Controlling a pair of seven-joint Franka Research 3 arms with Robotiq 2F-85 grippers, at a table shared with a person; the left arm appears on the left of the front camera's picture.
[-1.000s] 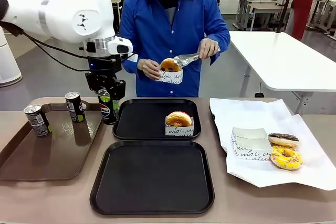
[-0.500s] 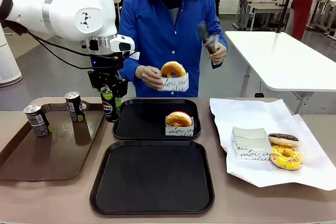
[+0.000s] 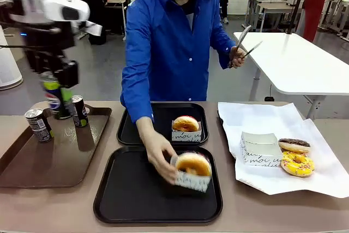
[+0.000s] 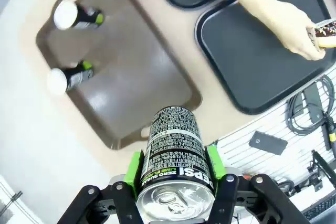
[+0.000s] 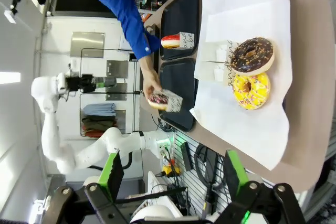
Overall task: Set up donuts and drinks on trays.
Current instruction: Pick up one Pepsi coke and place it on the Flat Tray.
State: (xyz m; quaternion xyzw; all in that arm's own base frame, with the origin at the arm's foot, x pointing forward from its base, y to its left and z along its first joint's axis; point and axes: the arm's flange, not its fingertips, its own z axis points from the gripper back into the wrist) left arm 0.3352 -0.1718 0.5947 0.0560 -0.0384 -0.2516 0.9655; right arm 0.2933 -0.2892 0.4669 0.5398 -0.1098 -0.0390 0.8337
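Note:
My left gripper (image 3: pixel 54 87) is shut on a dark Pepsi can (image 3: pixel 53 102) and holds it upright over the back of the brown tray (image 3: pixel 54 162). In the left wrist view the can (image 4: pixel 176 145) sits between the green pads (image 4: pixel 135 169). Two more cans (image 3: pixel 37 125) (image 3: pixel 79 111) stand on that tray. The far black tray (image 3: pixel 136 126) holds a sleeved donut (image 3: pixel 186 126). The person's hand (image 3: pixel 158 154) sets another sleeved donut (image 3: pixel 192 168) on the near black tray (image 3: pixel 125 195). My right gripper (image 5: pixel 174 177) is open, high above the table's right end.
A white paper sheet (image 3: pixel 262 118) at the right carries a chocolate donut (image 3: pixel 294 145), a yellow donut (image 3: pixel 297 163) and an empty sleeve (image 3: pixel 260 150). The person's other hand holds tongs (image 3: pixel 244 45) up over the far edge. Another white table (image 3: pixel 294 58) stands behind.
My left arm has swung left with the can, from beside the far black tray to over the brown tray. The person lowered the sleeved donut onto the near tray.

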